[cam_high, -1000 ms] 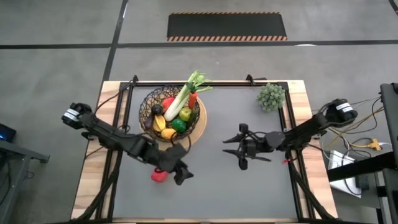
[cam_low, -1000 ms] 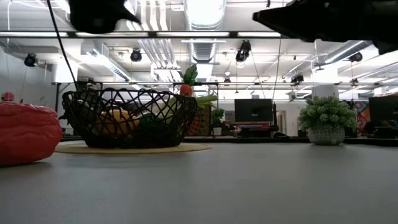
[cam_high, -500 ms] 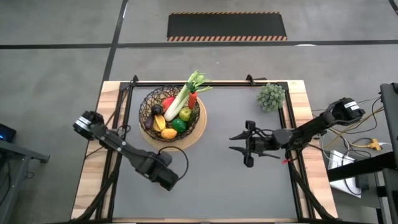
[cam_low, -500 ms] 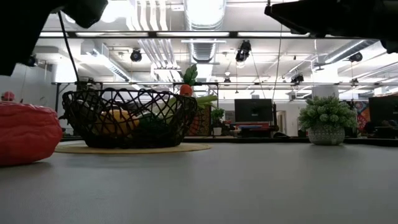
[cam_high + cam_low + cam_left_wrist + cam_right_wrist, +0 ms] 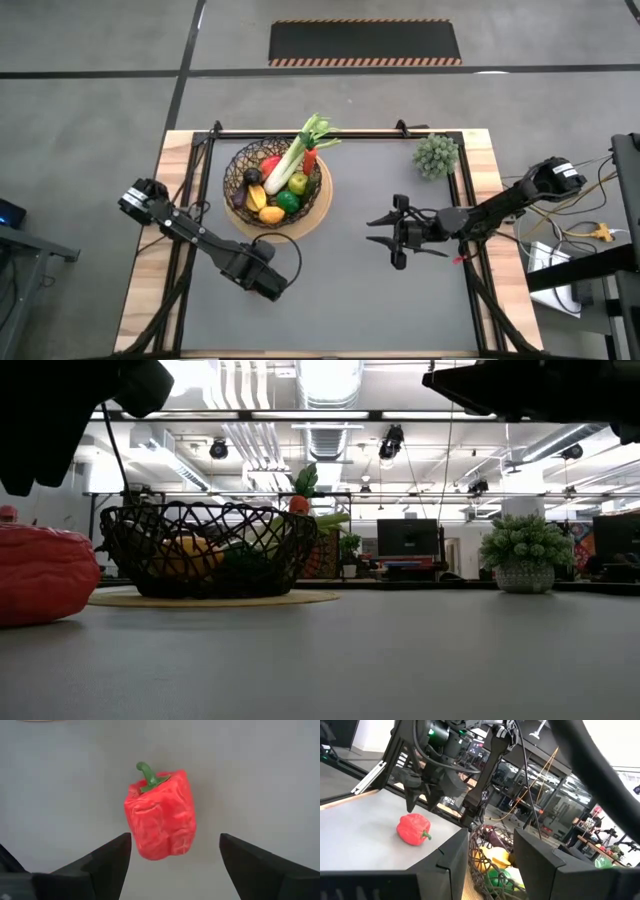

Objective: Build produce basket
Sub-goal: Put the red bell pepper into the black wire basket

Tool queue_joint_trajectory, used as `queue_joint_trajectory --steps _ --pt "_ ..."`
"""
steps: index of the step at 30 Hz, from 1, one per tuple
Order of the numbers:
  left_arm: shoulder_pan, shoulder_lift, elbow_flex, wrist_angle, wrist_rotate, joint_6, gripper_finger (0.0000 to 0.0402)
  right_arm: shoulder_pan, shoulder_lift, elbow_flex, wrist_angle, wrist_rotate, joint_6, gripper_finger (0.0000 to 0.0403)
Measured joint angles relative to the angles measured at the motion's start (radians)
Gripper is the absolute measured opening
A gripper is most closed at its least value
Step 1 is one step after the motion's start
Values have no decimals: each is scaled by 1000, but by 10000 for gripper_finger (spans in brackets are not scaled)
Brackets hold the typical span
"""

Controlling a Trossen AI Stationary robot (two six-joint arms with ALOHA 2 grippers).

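Observation:
A red pepper (image 5: 160,817) lies on its side on the grey table, near the front left; the low view (image 5: 40,575) and the right wrist view (image 5: 413,829) also show it. My left gripper (image 5: 265,283) hovers open above it, pointing down, one finger on each side, and hides it in the high view. The wire basket (image 5: 275,182) stands on its tan disc at the back left. It holds a leek (image 5: 295,152), a carrot, a lemon, a green apple, an eggplant and a red pepper. My right gripper (image 5: 385,232) is open and empty over the table's right middle.
A spiky grey-green plant (image 5: 436,155) in a pot stands at the far right corner. Bare grey mat lies between the two grippers and along the near edge. A black frame runs around the mat.
My left gripper has swung a little toward the table's left edge, over the red pepper, and come down; it now hides the pepper in the high view. The pepper has not moved. My right gripper has drawn back slightly toward the table's right edge.

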Motion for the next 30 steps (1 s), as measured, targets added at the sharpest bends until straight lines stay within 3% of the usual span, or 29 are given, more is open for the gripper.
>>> queue_joint_trajectory --steps 11,20,24,30 --pt "-1 1 -66 22 0 -4 360 0 0 -1 -10 0 0 144" --pt "0 3 -177 190 0 1 365 0 0 -1 -16 0 1 144" --pt "-1 3 -182 190 0 22 350 0 0 -1 -16 0 1 144" --pt "-2 2 -181 200 -1 46 275 0 0 -1 -16 4 1 144"
